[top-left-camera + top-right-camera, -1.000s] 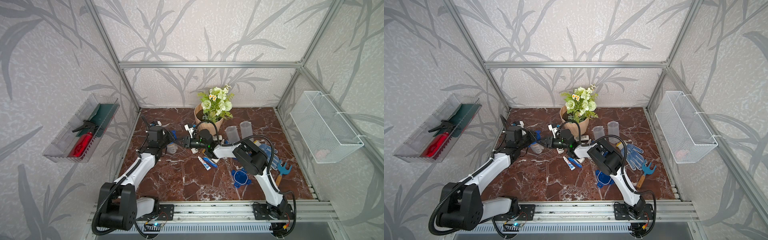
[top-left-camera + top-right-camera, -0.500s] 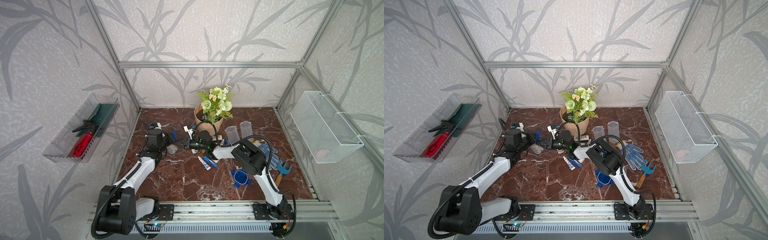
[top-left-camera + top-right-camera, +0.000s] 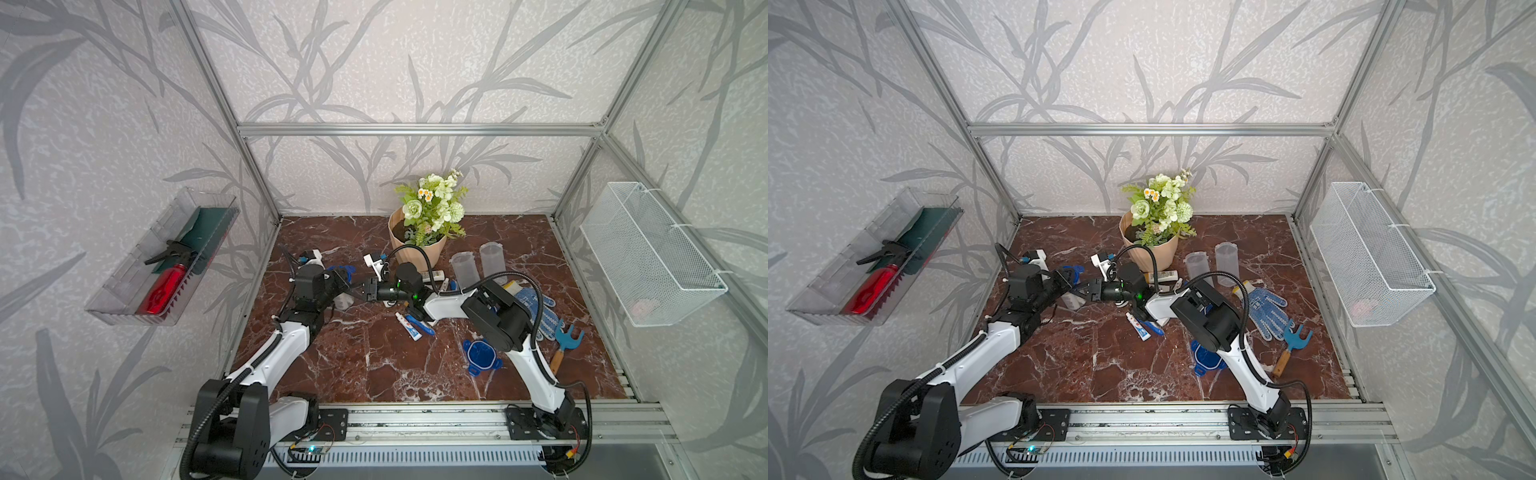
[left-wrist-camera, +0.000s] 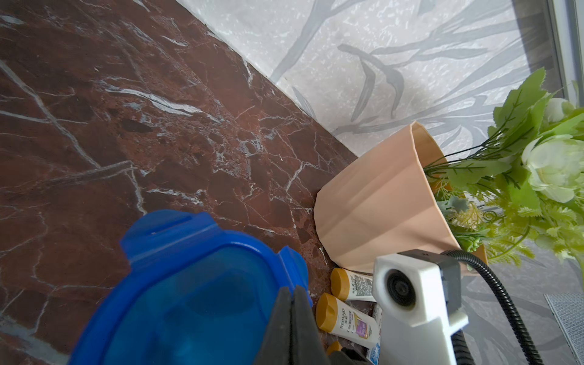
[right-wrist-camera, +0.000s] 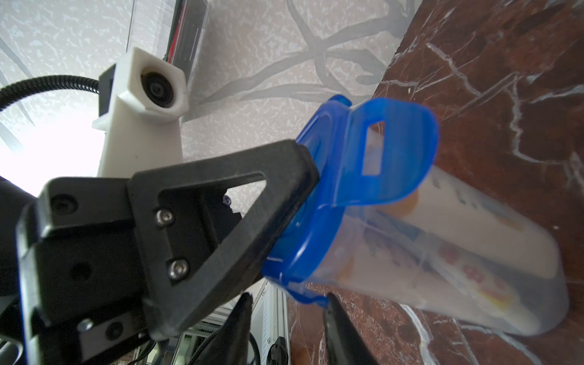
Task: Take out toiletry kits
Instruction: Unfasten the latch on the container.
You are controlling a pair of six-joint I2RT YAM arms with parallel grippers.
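Observation:
A clear jar [image 5: 442, 252] with a blue clip lid [image 5: 331, 202] stands upright on the marble floor, with toiletry kit items showing inside it. It stands at the left middle in both top views [image 3: 343, 301] [image 3: 1071, 300]. My left gripper [image 4: 292, 294] is shut, its tips against the lid [image 4: 189, 284]. My right gripper [image 5: 287, 316] is open just below the lid's lower clip, which touches one finger. Loose kit items lie outside the jar. There are gold-capped mini bottles [image 4: 350, 319], a toothpaste tube [image 3: 405, 326] and a blue toothbrush [image 3: 422, 325].
A flower pot [image 3: 415, 245] stands at the back. Two empty clear jars [image 3: 465, 268] stand to its right. A loose blue lid [image 3: 482, 353], dotted gloves [image 3: 536, 307] and a blue rake [image 3: 567, 336] lie right. A wall tray [image 3: 166, 257] and a wire basket [image 3: 648, 253] hang on the sides.
My left gripper has shifted slightly forward and toward the right gripper at the jar's lid. My right gripper's jaws have narrowed. The jar stays roughly in place.

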